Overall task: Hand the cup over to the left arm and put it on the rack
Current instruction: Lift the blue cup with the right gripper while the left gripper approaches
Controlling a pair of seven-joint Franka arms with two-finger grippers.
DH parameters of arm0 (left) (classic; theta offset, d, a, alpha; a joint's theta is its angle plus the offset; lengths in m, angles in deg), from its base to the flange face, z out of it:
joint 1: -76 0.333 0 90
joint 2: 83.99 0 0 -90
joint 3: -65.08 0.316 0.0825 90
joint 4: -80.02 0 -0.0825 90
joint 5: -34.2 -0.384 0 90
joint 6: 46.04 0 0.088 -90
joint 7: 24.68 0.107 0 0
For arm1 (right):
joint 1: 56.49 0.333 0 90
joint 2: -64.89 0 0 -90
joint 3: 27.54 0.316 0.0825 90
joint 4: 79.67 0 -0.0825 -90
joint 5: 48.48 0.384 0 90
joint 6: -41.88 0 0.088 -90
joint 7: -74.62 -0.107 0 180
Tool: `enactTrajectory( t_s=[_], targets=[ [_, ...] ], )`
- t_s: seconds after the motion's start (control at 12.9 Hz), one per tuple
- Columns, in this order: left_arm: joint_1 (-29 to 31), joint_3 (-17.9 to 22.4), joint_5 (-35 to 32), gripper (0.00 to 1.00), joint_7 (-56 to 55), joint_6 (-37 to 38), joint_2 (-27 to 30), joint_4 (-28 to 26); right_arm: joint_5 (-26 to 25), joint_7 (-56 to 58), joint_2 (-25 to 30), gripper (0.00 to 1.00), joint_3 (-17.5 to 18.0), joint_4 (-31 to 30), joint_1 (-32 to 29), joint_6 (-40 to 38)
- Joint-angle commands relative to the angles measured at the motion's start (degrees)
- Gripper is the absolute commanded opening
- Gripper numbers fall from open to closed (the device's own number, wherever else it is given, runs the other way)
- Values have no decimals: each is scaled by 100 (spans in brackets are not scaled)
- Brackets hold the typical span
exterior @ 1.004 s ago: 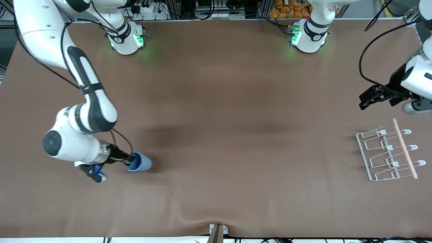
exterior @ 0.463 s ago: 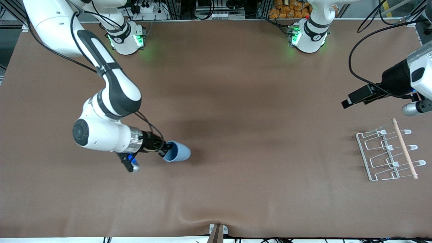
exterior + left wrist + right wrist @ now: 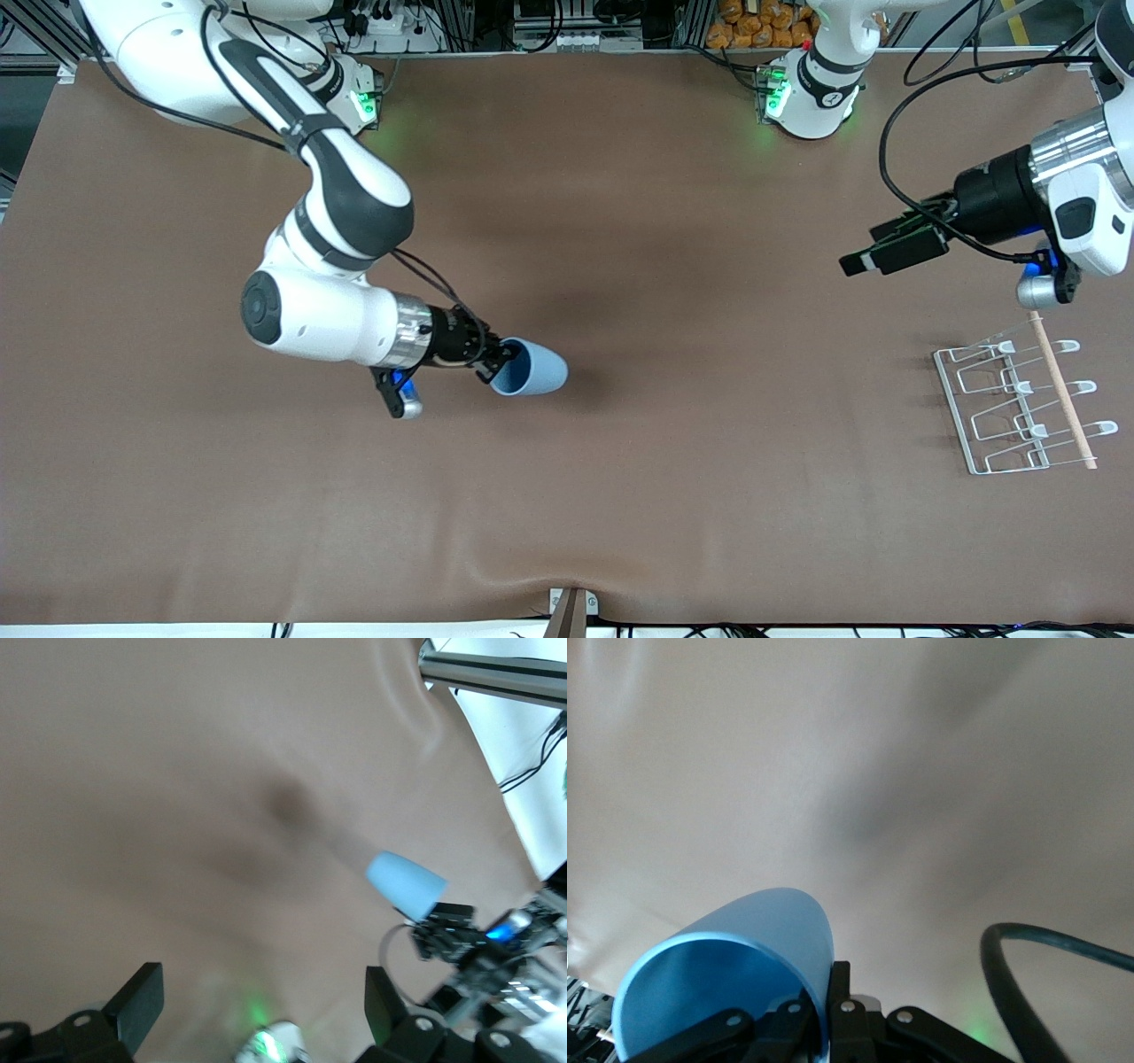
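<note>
A brown mat (image 3: 620,221) covers the table and bulges in a soft wrinkle at its edge nearest the front camera. A small metal bracket (image 3: 571,607) sits at that edge, at the wrinkle. Orange objects (image 3: 753,25) are stacked above the mat's top edge, between the two bases.

The cup (image 3: 529,370) is looking like smooth blue plastic, its inner wall showing a soft sheen in the right wrist view (image 3: 718,988). The table (image 3: 673,266) is wearing a matt brown cloth, wrinkling slightly at its near edge. The rack (image 3: 1019,409) is showing thin white-coated wire with a pale, unvarnished-looking wooden dowel (image 3: 1061,389). The arms are gleaming in glossy white shell with matt black bands; the left gripper (image 3: 873,260) is looking like matt black plastic.
</note>
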Motion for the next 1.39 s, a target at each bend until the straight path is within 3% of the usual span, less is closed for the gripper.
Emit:
enactTrajectory(
  t_s=[0.0,0.23,0.62,1.0,1.31],
  targets=[
    [-154,2,606,100,-1242,75,-170,95,346,-390,61,0,8,34,211,235],
    [-198,-7,1232,100,-2457,75,-372,104,400,-978,61,0,340,43,308,796],
    [-664,11,1321,100,-3242,-12,-977,393,409,-1506,148,0,1009,43,221,1149],
    [-937,28,1382,100,-3688,-364,-1540,569,655,-1778,315,0,1220,34,238,1273],
    [-963,11,1444,100,-4585,-566,-2007,1122,664,-1850,316,0,1238,34,264,1352]
  ],
)
